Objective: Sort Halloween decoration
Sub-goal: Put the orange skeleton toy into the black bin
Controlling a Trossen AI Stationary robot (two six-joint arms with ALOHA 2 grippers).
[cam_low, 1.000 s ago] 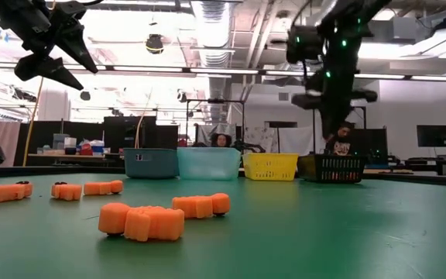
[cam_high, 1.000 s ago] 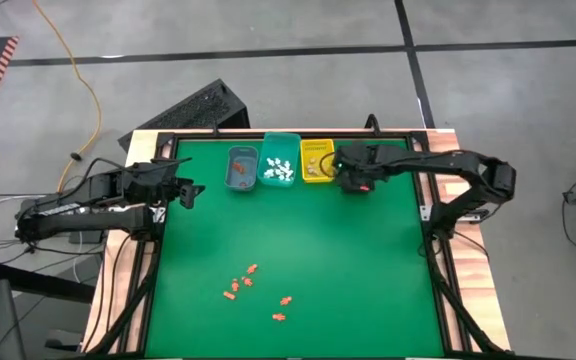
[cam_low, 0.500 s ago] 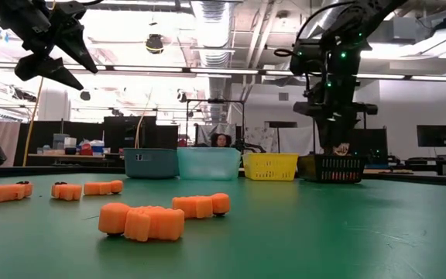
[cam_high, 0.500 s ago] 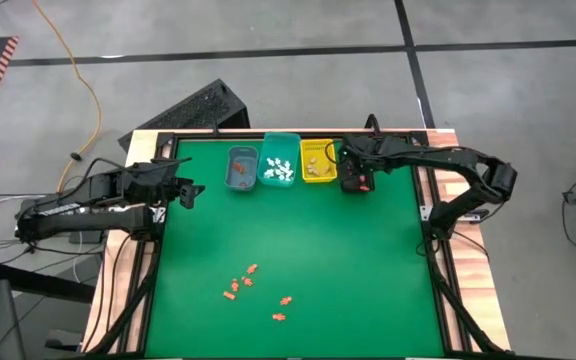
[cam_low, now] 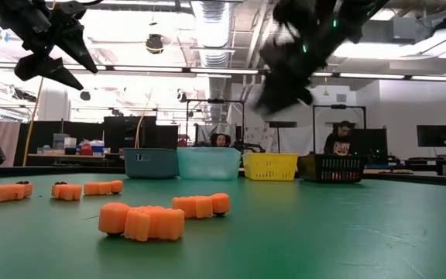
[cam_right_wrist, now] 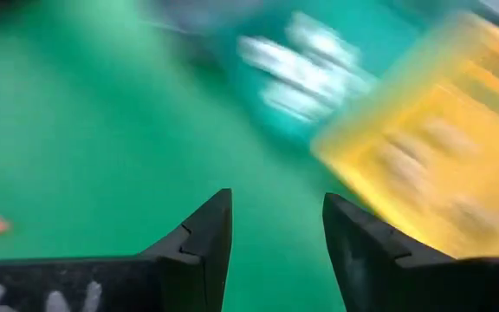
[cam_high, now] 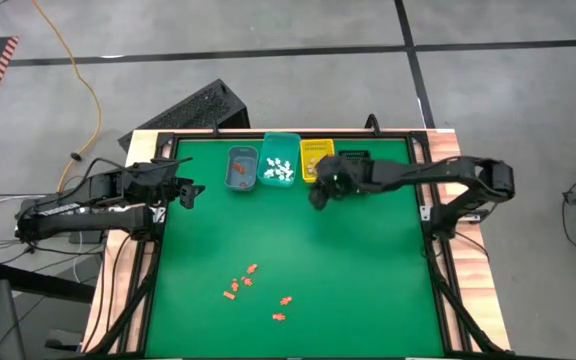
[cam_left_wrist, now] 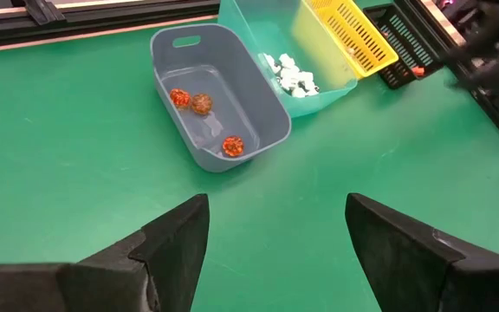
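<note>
Green felt table (cam_high: pixel 368 270) — right gripper (cam_high: pixel 317 197) beside yellow slatted bin (cam_high: pixel 315 160), fingers apart, empty; left gripper (cam_high: pixel 194 193) parted at left edge.

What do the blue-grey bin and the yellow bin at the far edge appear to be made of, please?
The blue-grey bin looks like smooth moulded plastic: solid glossy walls, rounded corners, a cut-out handle. The yellow bin looks like plastic too, but its walls are an open lattice.
</note>
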